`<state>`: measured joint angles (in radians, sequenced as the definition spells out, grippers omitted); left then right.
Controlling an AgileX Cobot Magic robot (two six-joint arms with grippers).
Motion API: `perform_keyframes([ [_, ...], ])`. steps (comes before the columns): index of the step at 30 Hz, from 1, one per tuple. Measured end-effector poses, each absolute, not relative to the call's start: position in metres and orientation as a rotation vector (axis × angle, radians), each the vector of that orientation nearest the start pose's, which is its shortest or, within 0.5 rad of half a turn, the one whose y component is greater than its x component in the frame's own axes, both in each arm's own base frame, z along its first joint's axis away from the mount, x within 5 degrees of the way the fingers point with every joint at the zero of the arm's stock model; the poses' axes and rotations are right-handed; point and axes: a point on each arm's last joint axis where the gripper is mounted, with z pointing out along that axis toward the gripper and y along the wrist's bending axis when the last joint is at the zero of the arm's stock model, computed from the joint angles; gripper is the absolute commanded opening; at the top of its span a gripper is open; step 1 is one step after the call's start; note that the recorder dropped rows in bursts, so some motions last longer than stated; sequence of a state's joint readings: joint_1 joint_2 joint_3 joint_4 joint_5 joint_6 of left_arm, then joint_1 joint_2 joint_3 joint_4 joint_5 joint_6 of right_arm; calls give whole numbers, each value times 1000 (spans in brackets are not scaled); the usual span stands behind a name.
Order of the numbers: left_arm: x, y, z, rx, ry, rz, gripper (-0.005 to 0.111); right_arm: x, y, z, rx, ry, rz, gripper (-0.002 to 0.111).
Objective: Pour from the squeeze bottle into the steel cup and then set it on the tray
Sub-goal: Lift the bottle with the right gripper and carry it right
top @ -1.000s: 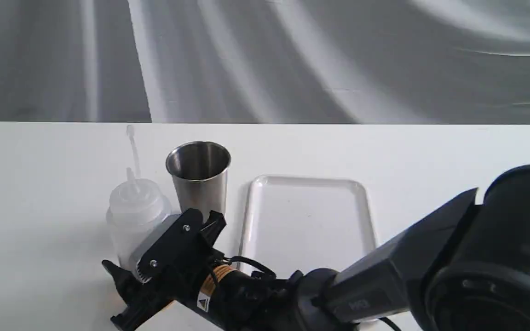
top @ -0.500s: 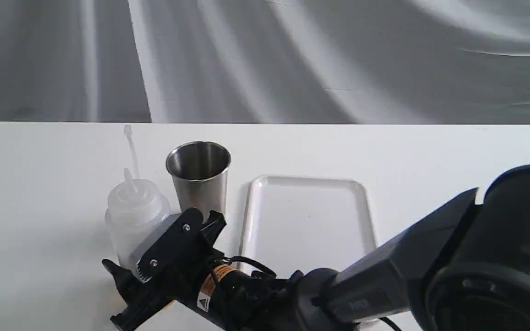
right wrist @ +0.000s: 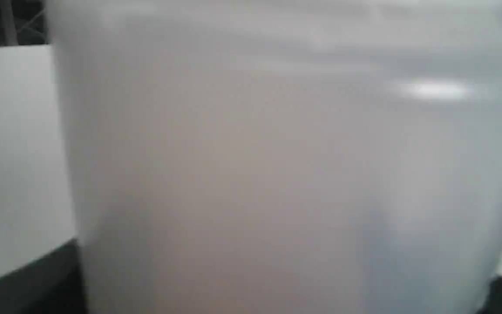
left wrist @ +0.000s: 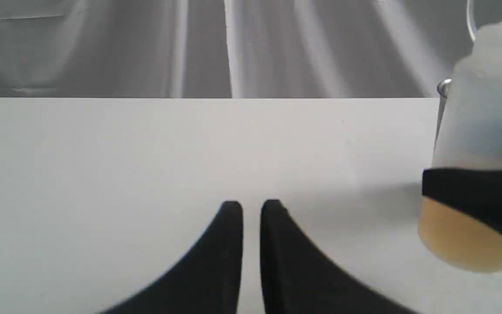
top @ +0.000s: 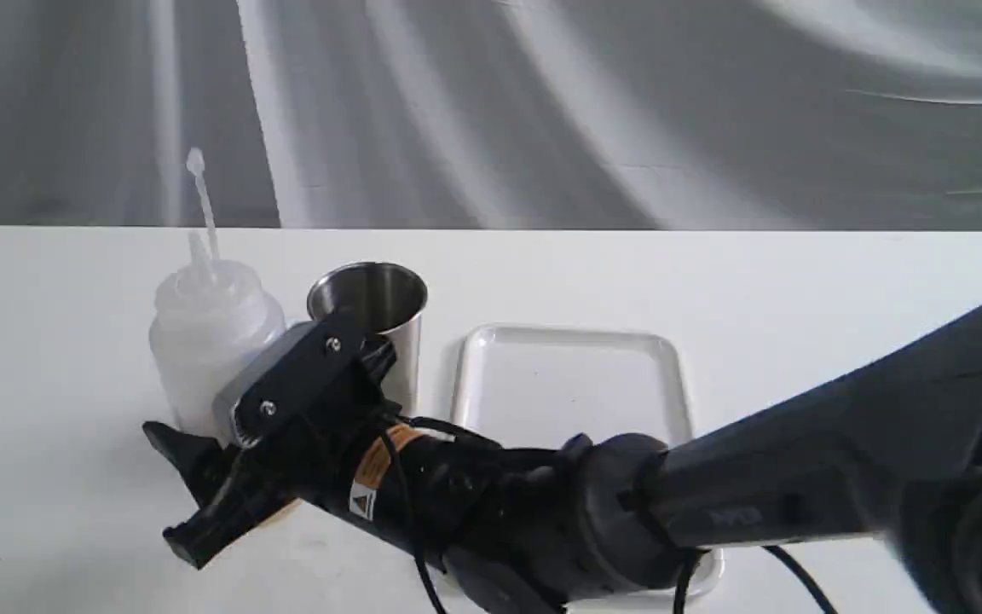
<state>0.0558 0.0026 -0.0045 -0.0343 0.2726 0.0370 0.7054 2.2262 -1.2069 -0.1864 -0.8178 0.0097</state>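
One squeeze bottle (top: 210, 341) sits clamped low within the right gripper (top: 201, 426).

The bottle (right wrist: 277, 165) fills the right wrist view as a blur, top and base cut off. In the exterior view the right hand (top: 244, 392) covers its lower half and part of the cup (top: 369, 292); the arm (top: 798, 477) behind the hand hides part of the near half of the tray (top: 568, 331).

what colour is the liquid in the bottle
Pale amber liquid, best seen in left wrist view.
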Motion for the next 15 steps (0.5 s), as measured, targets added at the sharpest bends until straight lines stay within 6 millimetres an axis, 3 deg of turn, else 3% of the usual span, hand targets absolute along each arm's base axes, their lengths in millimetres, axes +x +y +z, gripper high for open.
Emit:
perform_keyframes([
  [7,55,2,190,-39,1754,35,8,339,304,179,-772,1460,525,0],
  [15,55,2,190,-39,1754,35,8,341,283,235,-620,1469,372,0],
])
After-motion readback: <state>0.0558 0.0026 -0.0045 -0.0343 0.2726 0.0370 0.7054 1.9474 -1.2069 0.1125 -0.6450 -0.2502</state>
